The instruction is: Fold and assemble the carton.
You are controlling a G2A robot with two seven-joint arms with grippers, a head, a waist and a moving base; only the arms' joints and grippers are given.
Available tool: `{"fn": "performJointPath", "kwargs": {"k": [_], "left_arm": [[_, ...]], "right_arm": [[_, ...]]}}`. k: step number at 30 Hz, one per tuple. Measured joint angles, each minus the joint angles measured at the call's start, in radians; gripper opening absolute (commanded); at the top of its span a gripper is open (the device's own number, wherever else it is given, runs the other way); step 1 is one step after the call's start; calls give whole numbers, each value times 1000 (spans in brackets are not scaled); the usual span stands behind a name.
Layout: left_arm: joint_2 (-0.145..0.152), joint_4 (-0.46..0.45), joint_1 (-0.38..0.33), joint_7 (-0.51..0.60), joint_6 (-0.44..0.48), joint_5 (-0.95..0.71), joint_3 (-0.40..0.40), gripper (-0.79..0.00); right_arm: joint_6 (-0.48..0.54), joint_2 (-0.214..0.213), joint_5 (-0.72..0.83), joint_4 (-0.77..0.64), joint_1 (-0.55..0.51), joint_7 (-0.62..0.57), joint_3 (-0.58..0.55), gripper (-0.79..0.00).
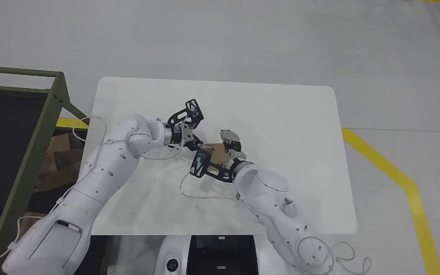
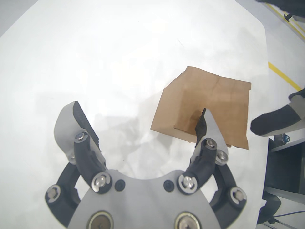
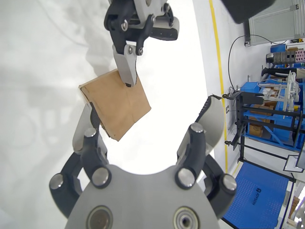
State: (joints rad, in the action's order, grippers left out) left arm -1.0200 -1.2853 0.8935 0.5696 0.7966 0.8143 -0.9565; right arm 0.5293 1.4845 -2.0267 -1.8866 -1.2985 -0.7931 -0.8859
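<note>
One white table with rounded corners (image 1: 302,110) takes up most of the top view, standing on a grey floor marked with a yellow painted line (image 1: 392,168). An olive-green metal frame (image 1: 41,117) stands just beside the table's edge on the robot's left. Near the middle of the table, between the two arms, is the small brown cardboard carton (image 1: 217,152). It is partly formed: the left wrist view shows one broad creased face and a narrower side face folded down from it. Whether its underside rests on the table cannot be told. The left gripper (image 2: 140,110) is spread wide. The tip of one finger (image 2: 206,125) touches the carton's broad face and the other finger sits well apart over bare table, so it clasps nothing. The right gripper (image 3: 150,103) is spread wide too. One finger (image 3: 87,120) lies against the carton's edge and the opposite finger is well clear of the cardboard, so this gripper holds nothing either
</note>
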Motion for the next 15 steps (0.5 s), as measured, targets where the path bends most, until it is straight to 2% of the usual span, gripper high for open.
{"fn": "performJointPath", "kwargs": {"k": [5,15], "left_arm": [[-1,2,-2,-2,0,1,2,0],[-1,2,0,-6,1,2,0,0]], "right_arm": [[-11,-3,-29,12,-11,-9,-4,-105],[-26,10,-18,73,32,-52,27,-111]]}}
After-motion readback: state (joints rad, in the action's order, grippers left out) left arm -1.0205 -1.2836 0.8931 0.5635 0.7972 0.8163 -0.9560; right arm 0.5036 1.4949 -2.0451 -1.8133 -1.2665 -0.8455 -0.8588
